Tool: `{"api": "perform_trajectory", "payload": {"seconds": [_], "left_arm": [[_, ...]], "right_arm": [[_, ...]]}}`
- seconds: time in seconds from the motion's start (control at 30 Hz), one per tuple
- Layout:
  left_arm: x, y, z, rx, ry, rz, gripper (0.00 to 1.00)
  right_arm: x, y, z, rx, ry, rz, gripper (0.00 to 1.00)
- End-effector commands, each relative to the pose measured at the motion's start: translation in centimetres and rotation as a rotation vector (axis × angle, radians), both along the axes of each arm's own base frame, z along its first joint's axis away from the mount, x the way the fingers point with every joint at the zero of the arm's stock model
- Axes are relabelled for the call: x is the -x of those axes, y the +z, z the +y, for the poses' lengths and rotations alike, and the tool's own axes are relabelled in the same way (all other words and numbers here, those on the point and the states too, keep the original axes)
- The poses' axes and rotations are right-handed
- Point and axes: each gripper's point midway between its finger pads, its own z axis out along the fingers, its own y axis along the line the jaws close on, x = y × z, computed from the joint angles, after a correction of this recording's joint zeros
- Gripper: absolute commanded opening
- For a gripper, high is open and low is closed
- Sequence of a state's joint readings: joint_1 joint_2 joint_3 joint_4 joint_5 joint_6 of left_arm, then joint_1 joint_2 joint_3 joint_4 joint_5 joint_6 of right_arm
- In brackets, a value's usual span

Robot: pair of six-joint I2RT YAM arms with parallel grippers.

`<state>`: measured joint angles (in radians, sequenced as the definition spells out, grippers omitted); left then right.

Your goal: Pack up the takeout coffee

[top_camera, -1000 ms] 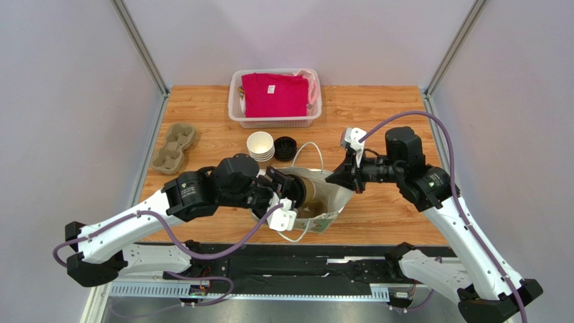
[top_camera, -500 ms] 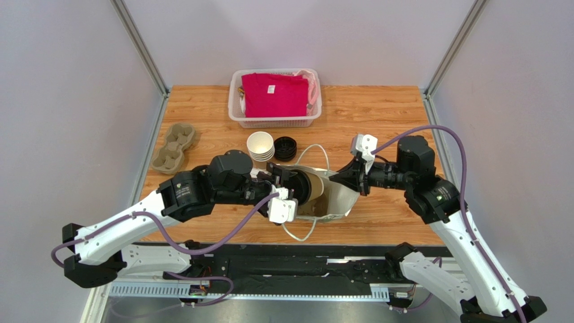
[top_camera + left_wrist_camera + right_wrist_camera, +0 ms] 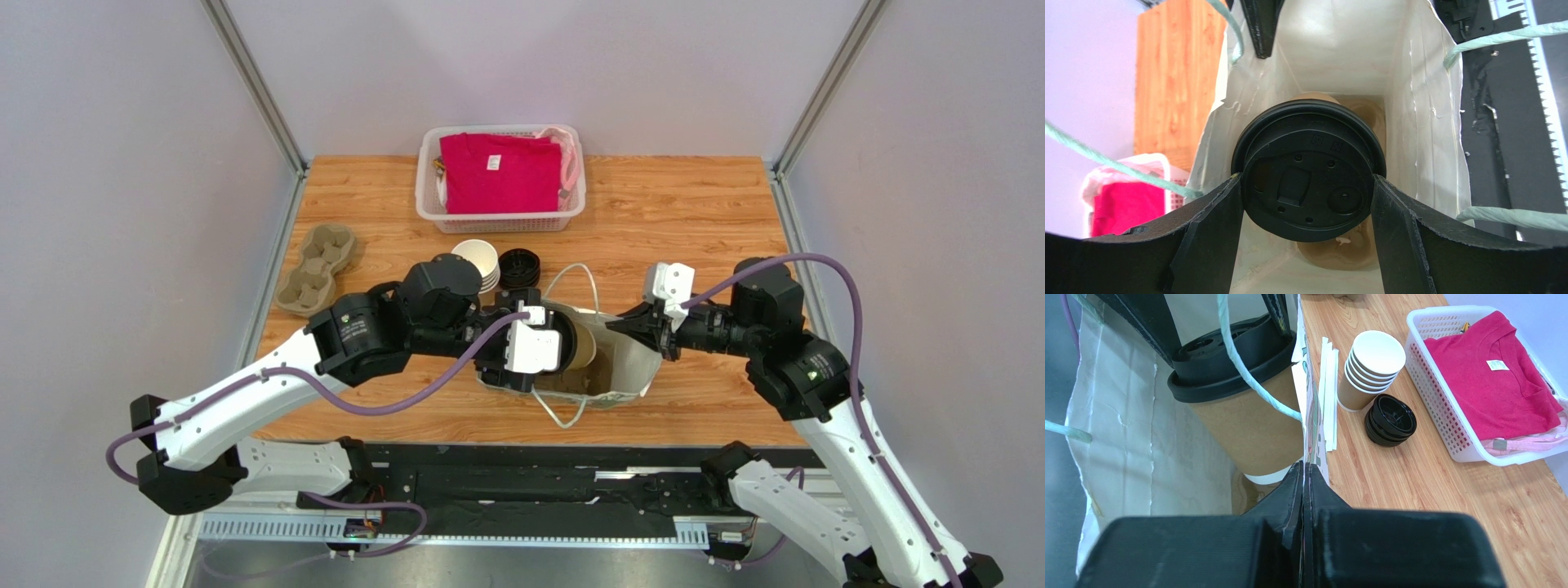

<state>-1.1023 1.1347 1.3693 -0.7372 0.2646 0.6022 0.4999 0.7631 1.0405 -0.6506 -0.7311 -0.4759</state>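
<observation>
Clasping round black lid [image 3: 1309, 168], crinkled white bag [image 3: 1333, 55]

From above and behind the arm bases, looking down over the whole counter [image 3: 687, 208]. From the left wrist, very near, straight into the open white paper bag [image 3: 1425, 92] between that wrist's own fingers [image 3: 1211, 245]. From the right wrist, close at the bag's rim, facing across the counter toward the white plastic basket [image 3: 1438, 386]. Shared across all three: the bag and the takeout coffee [image 3: 1309, 171] inside.

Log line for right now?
left gripper: shut on takeout coffee, inside paper bag | right gripper: shut on bag rim
</observation>
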Motion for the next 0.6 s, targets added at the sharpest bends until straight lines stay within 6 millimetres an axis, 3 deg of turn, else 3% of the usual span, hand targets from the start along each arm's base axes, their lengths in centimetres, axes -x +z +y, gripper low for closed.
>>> {"api": "perform_trajectory", "payload": {"seconds": [0.0, 0.33, 0.57], "left_arm": [[0.8, -0.3, 0.3, -0.018, 0.005, 0.103, 0.0], [1.2, -0.3, 1.7, -0.024, 0.023, 0.174, 0.0], [0.1, -0.4, 0.4, -0.006, 0.047, 0.185, 0.0]], "right_arm": [[0.1, 3.4, 0.2, -0.036, 0.032, -0.16, 0.0], [0.4, 2.0, -0.6, 0.013, 0.044, -0.254, 0.0], [0.6, 2.5, -0.3, -0.016, 0.031, -0.171, 0.0]]}}
